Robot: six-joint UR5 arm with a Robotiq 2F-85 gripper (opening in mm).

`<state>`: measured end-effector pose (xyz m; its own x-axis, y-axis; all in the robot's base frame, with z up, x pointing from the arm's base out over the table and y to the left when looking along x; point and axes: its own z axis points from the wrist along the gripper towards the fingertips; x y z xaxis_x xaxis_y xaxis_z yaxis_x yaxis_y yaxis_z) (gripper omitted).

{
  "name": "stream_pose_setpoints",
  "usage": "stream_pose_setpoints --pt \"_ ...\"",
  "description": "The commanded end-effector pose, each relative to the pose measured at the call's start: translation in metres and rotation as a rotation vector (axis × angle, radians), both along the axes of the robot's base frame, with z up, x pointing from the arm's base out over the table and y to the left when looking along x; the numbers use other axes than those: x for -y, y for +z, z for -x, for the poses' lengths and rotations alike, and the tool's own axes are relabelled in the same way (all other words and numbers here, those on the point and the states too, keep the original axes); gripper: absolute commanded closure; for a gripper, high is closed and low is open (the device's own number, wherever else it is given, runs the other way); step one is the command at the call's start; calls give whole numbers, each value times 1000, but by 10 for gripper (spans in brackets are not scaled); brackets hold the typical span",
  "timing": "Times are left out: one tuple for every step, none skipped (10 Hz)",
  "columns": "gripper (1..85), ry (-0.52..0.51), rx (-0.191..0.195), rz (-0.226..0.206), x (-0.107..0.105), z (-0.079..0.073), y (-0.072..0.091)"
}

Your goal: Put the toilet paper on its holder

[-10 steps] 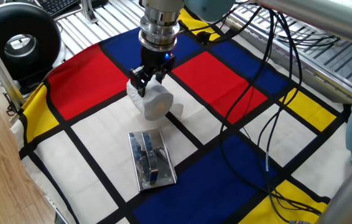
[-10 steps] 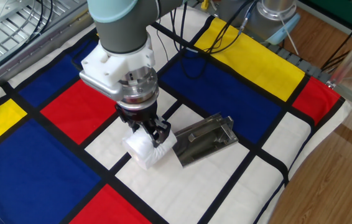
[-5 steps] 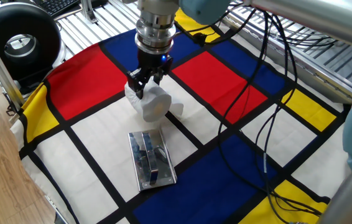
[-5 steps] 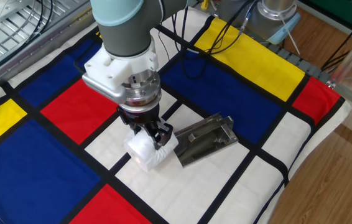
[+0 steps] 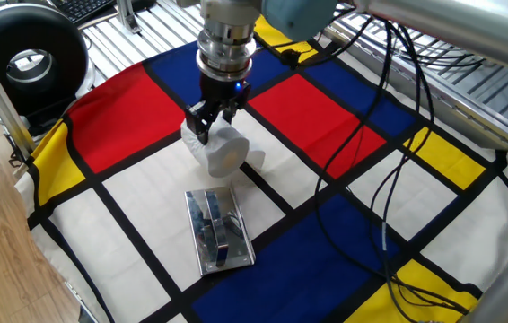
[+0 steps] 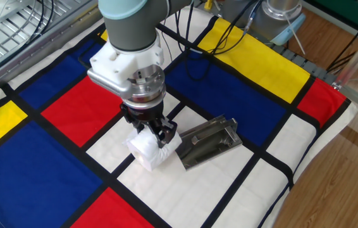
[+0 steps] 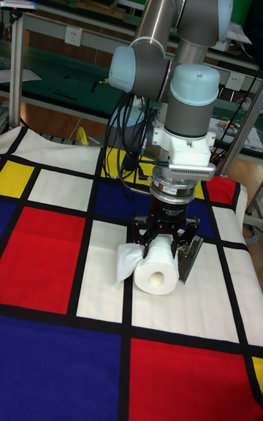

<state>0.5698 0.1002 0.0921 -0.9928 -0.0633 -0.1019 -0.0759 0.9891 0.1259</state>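
The toilet paper (image 5: 223,154) is a white roll held on its side just above a white square of the checked cloth, its open core facing the tall fixed view (image 7: 157,273). A loose sheet (image 7: 125,261) trails off one side. My gripper (image 5: 207,124) comes straight down on the toilet paper (image 6: 145,152) and is shut on its top, fingers pressed into the paper. The holder (image 5: 220,230), a shiny chrome plate with a bar arm, lies flat on the cloth just beside the roll. In the other fixed view the holder (image 6: 210,141) is to the roll's right, and in the tall fixed view it is partly hidden behind the gripper (image 7: 164,243).
A black round device (image 5: 26,57) stands off the cloth's corner. Black cables (image 5: 389,135) hang over the red and blue squares behind the arm. The cloth's edge (image 6: 305,171) drops toward a wooden floor.
The gripper, still shut on the roll, has shifted only slightly across the cloth. The holder has not moved.
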Motion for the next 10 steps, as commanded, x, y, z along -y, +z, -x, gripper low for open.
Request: stream_pose_setpoints --pt "843 -20 19 -10 -7 2 -7" --pt "843 -26 23 -9 -8 2 -9" --pt "843 -28 29 -8 -9 1 -9" --pt "843 -34 32 -6 -11 3 -11" --pt "843 -39 35 -3 -14 4 -13" --pt "843 -46 37 -2 -18 5 -14" --pt "843 -52 41 0 -23 5 -15" --pt "843 -58 42 2 -27 5 -16" --pt "843 -62 43 2 -30 5 -17" --pt "843 -65 46 0 -33 4 -18"
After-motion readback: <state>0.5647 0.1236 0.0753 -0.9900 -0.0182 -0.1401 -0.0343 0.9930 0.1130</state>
